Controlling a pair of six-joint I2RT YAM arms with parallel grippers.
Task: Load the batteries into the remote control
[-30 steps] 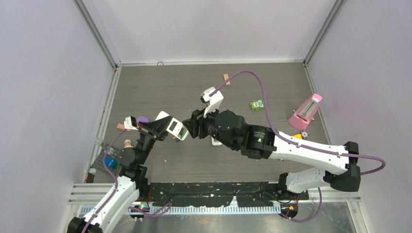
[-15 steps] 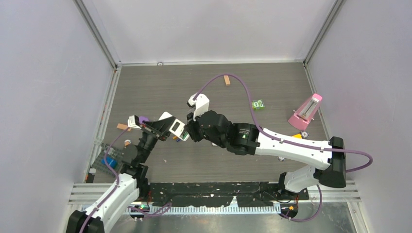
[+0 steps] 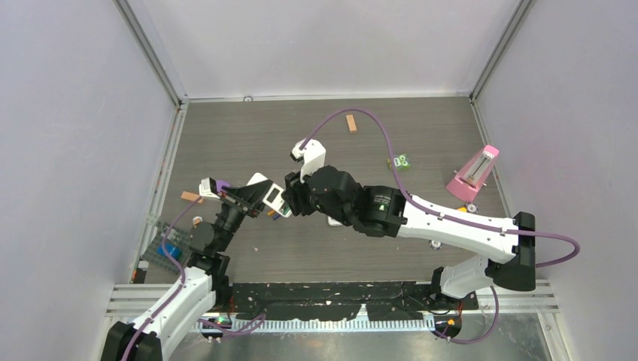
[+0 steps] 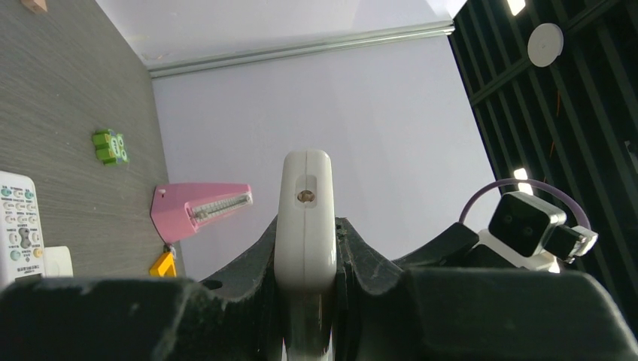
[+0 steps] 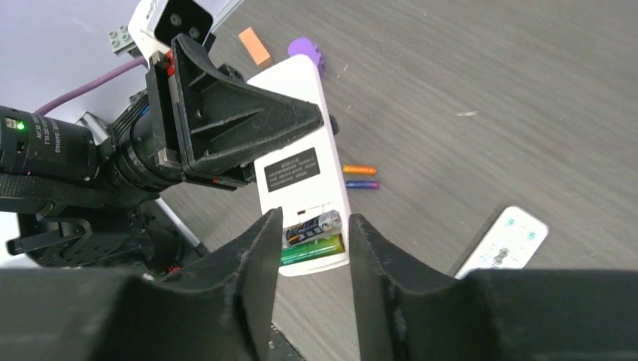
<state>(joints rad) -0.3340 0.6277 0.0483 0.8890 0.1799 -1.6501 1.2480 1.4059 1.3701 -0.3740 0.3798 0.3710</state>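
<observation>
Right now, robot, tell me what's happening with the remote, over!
Left gripper shut on remote, back showing. Right gripper open at its battery end. Orange battery, purple battery on table. Slot open, cells inside.

Remote control (image 5: 320, 195): smooth white plastic, slight sheen. Table (image 3: 226, 135): matt grey wood-grain. Batteries (image 5: 360, 169): glossy metallic wrap.

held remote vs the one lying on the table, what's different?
The held remote is clamped above the table in the left gripper; the loose remote lies flat on it, untouched. The held remote shows its labelled back, with the battery bay open; the loose remote shows its button face. Both are slim and white.
</observation>
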